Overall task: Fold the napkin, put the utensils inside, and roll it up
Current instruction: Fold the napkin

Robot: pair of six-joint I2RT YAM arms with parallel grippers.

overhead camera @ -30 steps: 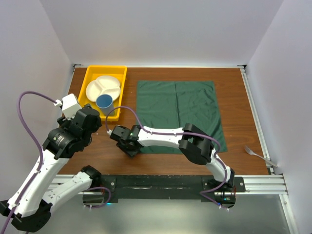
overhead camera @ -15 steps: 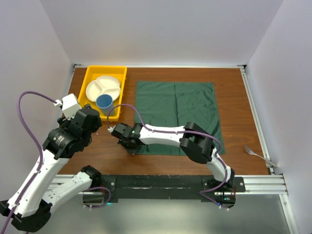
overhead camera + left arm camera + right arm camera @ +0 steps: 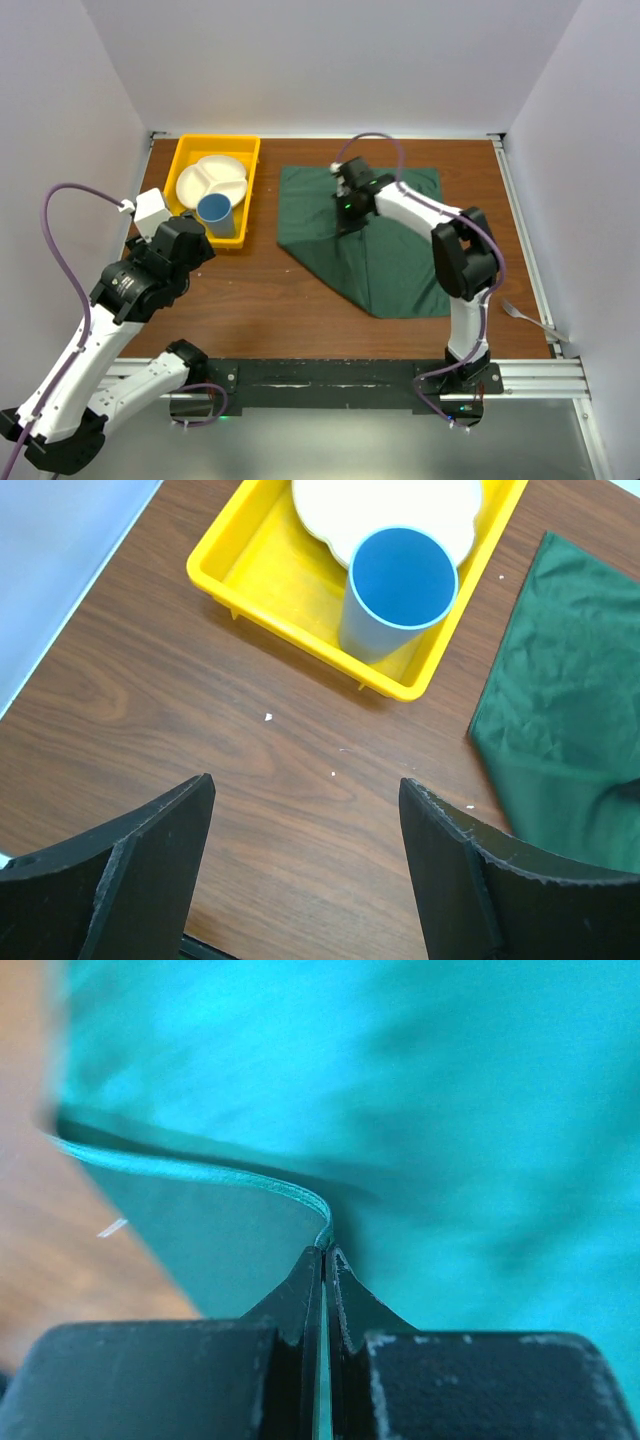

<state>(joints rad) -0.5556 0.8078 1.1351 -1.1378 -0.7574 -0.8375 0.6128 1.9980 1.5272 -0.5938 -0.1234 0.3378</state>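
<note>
**While Pinched by One Corner, the Napkin (image 3: 390,265) Is Lying Partly Folded**

The right gripper (image 3: 325,1255) is squeezing that corner above the cloth, toward the table's (image 3: 260,300) far edge. The left gripper (image 3: 305,790) is hovering spread wide near the yellow tray (image 3: 280,590) by the far-left corner.

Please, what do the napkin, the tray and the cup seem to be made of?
The napkin looks like woven cloth, matte dark green: it creases and folds softly. The tray is probably moulded plastic, glossy yellow with smooth rounded walls. The cup seems plastic too: plain blue, with a thin even rim.
</note>
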